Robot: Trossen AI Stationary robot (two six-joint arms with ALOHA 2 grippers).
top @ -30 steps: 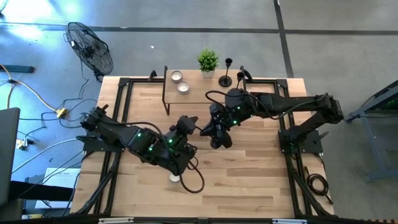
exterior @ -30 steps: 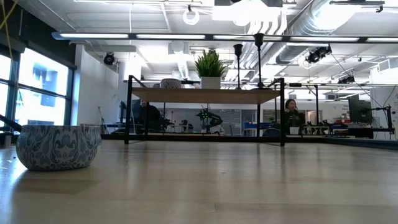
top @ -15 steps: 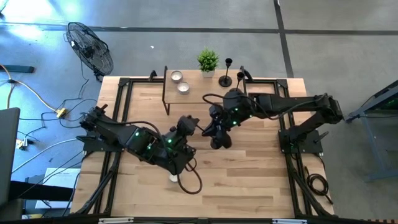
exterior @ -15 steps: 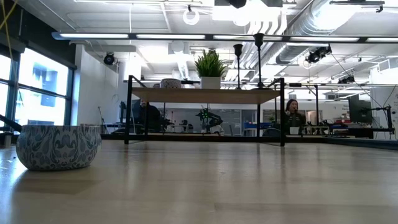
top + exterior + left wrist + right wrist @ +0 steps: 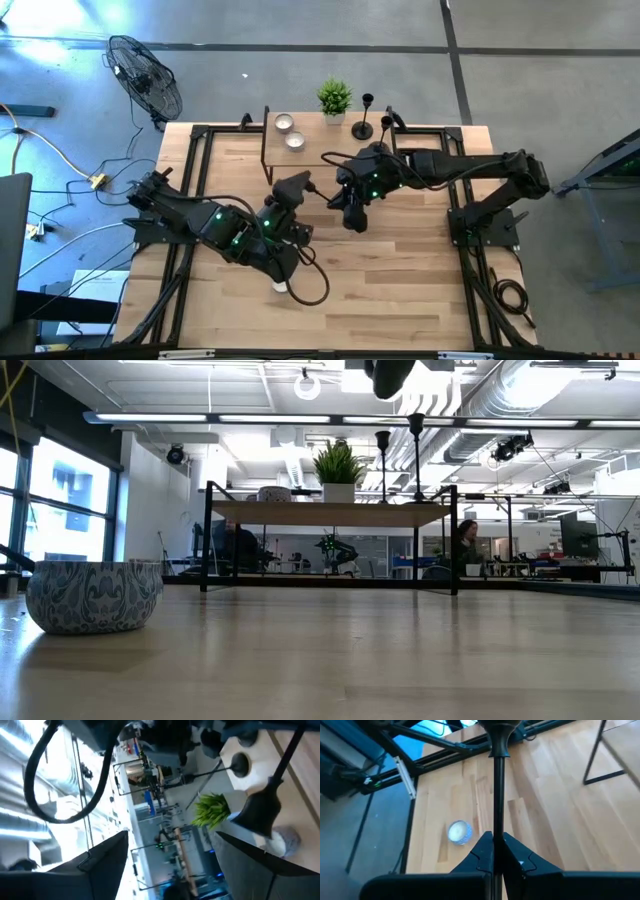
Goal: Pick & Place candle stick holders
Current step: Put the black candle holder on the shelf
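Right gripper is clamped on 1 candlestick holder; 2 holders already stand on the shelf at 12 o'clock.

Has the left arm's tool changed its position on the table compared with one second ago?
Only slightly. In the high view the left tool has moved only slightly toward the small shelf, staying roughly where it was.
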